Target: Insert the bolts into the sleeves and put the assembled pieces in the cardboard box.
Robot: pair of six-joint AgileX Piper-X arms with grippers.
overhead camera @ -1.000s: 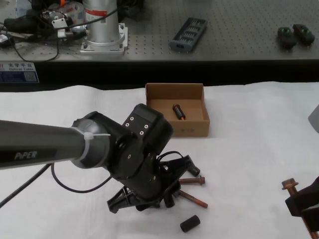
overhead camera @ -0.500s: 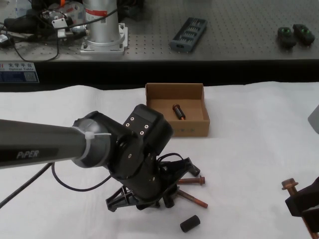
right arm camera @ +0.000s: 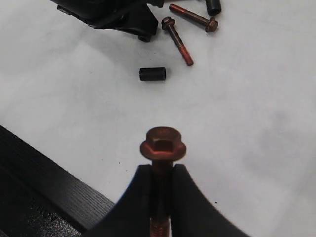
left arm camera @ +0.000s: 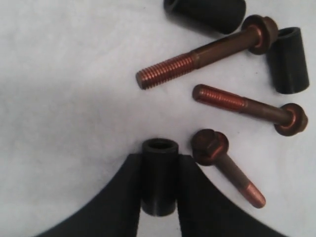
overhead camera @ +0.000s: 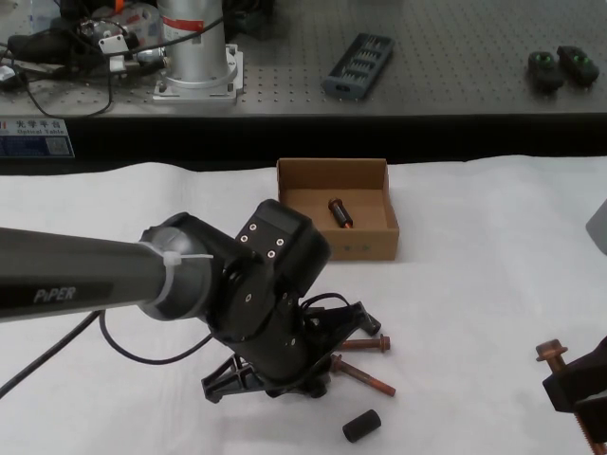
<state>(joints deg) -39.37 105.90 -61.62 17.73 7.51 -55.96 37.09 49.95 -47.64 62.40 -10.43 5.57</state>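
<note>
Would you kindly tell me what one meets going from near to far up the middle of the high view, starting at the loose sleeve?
Loose black sleeve → slanted bolt → level bolt → cardboard box → ridged dark case.

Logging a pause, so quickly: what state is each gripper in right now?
Left gripper: closed on a black sleeve.
Right gripper: closed on a copper-coloured bolt, gripped by the shank, head clear of the fingertips.
</note>
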